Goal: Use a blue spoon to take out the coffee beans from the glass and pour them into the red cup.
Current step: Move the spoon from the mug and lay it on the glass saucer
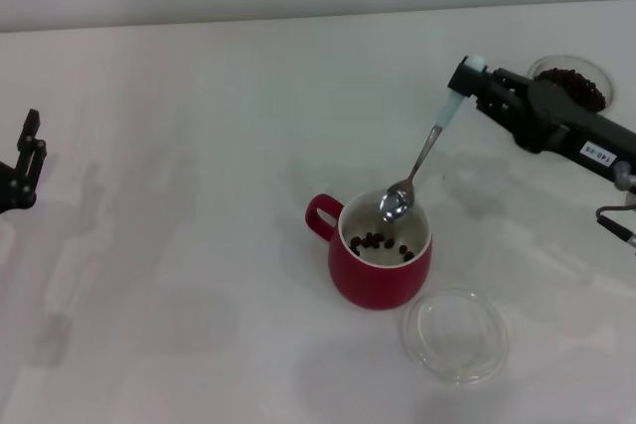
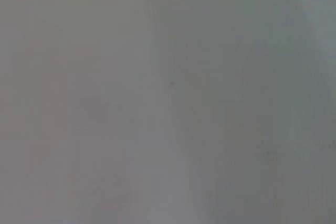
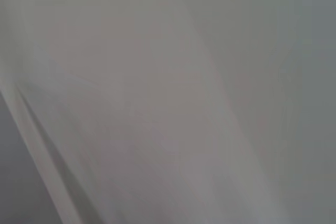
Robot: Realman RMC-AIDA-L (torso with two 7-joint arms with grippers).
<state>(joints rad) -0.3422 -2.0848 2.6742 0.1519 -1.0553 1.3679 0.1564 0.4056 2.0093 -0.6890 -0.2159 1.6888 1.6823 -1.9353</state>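
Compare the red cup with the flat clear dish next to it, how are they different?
The red cup is opaque deep red with a white inside; the clear dish is see-through. The red cup is tall and rounded with a loop handle; the clear dish is flat and shows no handle. The red cup holds coffee beans; the clear dish looks empty. Both stand upright on the white table, close together.
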